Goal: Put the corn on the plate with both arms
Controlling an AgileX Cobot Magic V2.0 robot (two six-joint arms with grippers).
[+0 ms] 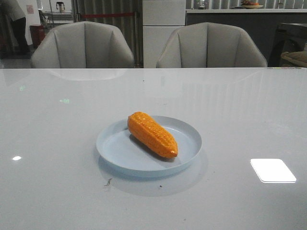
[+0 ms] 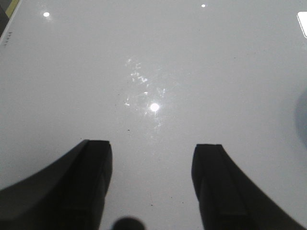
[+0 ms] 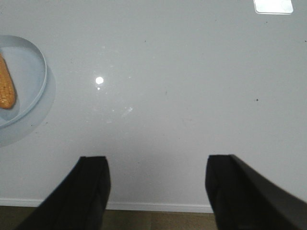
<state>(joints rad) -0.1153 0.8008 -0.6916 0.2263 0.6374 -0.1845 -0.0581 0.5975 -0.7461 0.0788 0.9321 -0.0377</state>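
Right end effector [image 3: 156,191] agape over bare table [image 3: 182,96], corn [image 3: 5,88] on plate [image 3: 36,96] aside

Right wrist view: the picture's edge is cutting off most of the plate [image 3: 42,64] and the corn [image 3: 6,88], leaving only one end showing. Left gripper [image 2: 151,158] and right gripper [image 3: 156,172]: only the finger ends are showing, the rest running out of frame. Front view: neither arm is appearing.

Corn [image 1: 152,134] on plate [image 1: 115,148], mid-table [image 1: 48,143]
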